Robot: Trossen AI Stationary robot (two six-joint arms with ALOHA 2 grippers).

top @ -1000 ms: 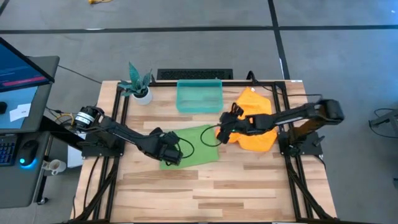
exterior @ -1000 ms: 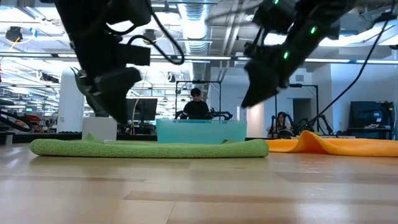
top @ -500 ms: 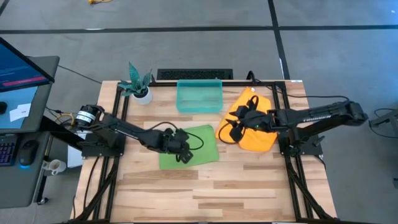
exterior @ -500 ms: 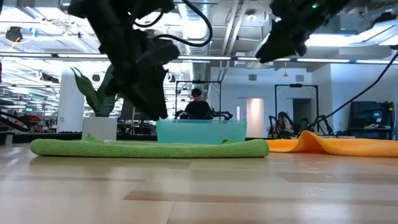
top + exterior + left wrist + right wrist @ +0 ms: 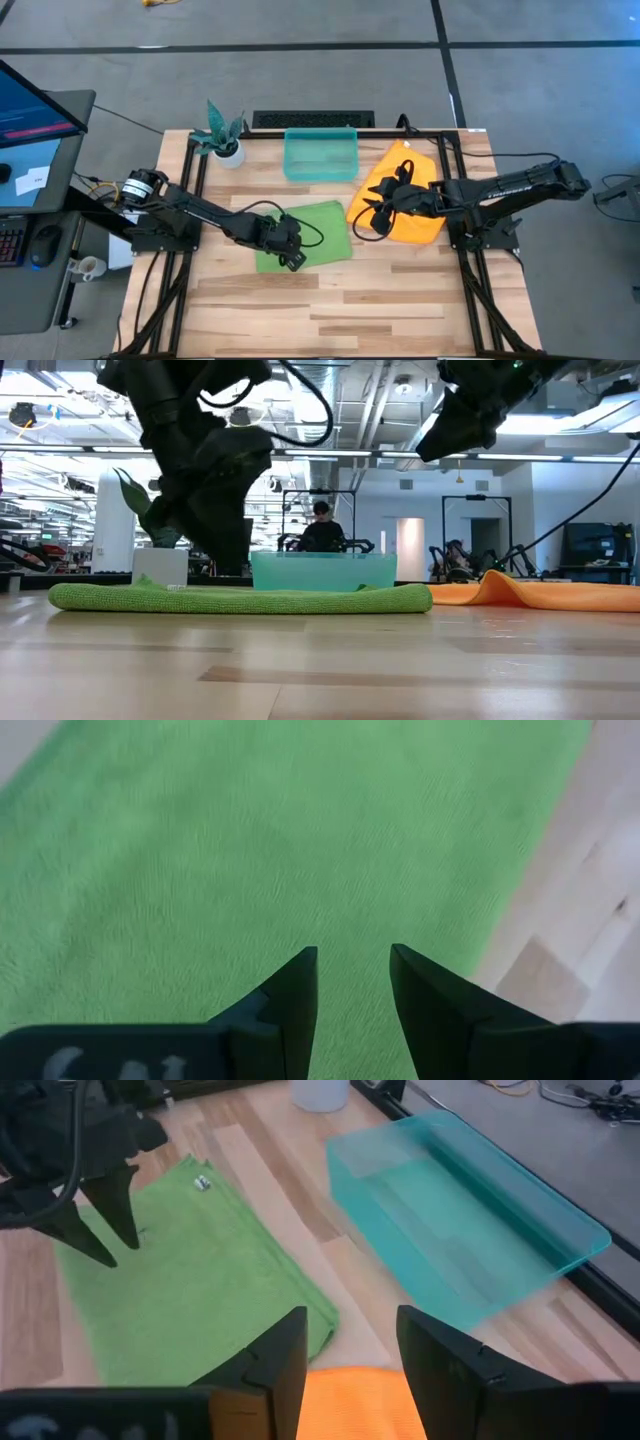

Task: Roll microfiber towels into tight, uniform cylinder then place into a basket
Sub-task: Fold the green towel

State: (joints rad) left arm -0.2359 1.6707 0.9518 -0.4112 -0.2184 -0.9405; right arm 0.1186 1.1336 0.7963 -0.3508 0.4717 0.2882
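Note:
The lime green towel [image 5: 318, 232] lies spread flat on the table in front of the basket; it also shows in the left wrist view [image 5: 250, 840] and the low view [image 5: 240, 598]. My left gripper [image 5: 290, 252] is open just above the towel's near left part, fingers pointing down [image 5: 350, 960]. The orange towel [image 5: 412, 195] lies rumpled at the right [image 5: 540, 592]. My right gripper [image 5: 365, 213] is open and empty, high over the orange towel's left edge [image 5: 350, 1330]. The teal basket [image 5: 320, 155] stands empty at the far middle.
A white pot with a teal plant [image 5: 225, 135] stands at the far left corner. Bare wood lies along the near half of the table [image 5: 330, 300]. People sit in the room beyond the table [image 5: 320, 530].
My left gripper has moved toward the table's right edge over the green towel and stayed close to it. My right gripper has risen well above the table, away from the green towel's right edge. Both towels lie as before.

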